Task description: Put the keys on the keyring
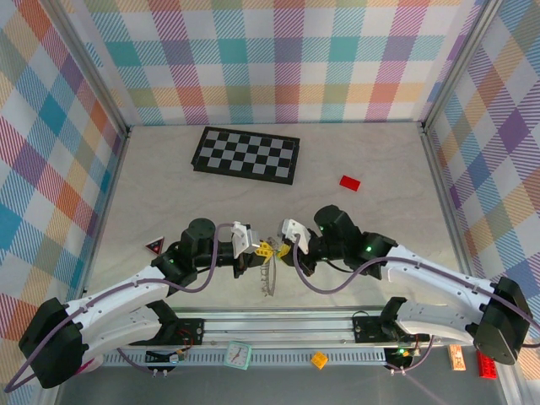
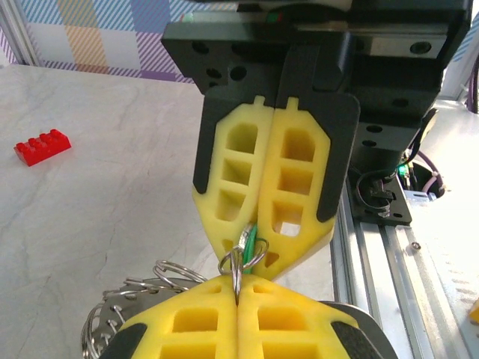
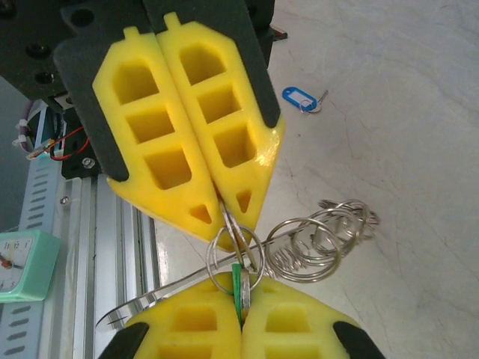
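Mid-counter, near edge: left fingers (image 2: 196, 323) and right fingers (image 3: 196, 329) meet tip to tip.
Left fingers: closed, pinching the wire of the keyring (image 3: 318, 239), with the coils trailing beside.
Right fingers: closed on green key (image 3: 239, 288); its small ring touches the wire.
Blue key (image 3: 301, 98): lying on counter (image 3: 404, 149), well apart.
Step (judged): handing keyring with green key from left to right.
Technique: hold wire steady until the right fingers grip the key, then let go of the wire. No tugging, since the wire looks springy.
Pose: both arms reach inward, wrists facing.

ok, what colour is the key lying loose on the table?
Blue: the key has a blue plastic head, clearest in the right wrist view.
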Action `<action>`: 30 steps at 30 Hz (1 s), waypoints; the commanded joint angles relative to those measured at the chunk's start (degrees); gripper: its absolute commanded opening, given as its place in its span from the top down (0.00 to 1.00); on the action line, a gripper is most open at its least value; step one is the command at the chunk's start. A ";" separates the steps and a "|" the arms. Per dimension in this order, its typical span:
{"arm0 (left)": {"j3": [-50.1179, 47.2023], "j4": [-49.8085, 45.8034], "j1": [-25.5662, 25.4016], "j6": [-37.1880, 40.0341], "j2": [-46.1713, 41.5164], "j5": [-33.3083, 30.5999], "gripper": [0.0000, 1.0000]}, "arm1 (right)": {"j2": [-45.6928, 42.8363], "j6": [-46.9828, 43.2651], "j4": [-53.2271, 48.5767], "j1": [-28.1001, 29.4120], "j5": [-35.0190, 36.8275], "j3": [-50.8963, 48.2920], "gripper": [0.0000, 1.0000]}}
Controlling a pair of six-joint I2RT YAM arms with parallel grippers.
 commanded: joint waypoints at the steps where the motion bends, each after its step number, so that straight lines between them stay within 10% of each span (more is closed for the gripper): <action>1: 1.35 -0.08 -0.37 1.41 -1.32 0.20 1.00 | 1.06 -2.39 -5.81 0.10 2.79 3.11 1.00; 14: 3.32 -6.97 -0.43 4.05 -0.80 -0.82 1.00 | -0.28 -6.45 -10.52 0.18 8.50 7.20 1.00; 22: 2.12 -4.19 -0.36 2.75 -2.29 -2.91 0.66 | -0.39 -8.63 -12.93 0.18 10.68 9.84 1.00; 30: -5.91 8.01 -0.34 -7.60 -12.01 -25.51 0.61 | 2.65 -10.04 -13.88 0.18 14.13 13.25 1.00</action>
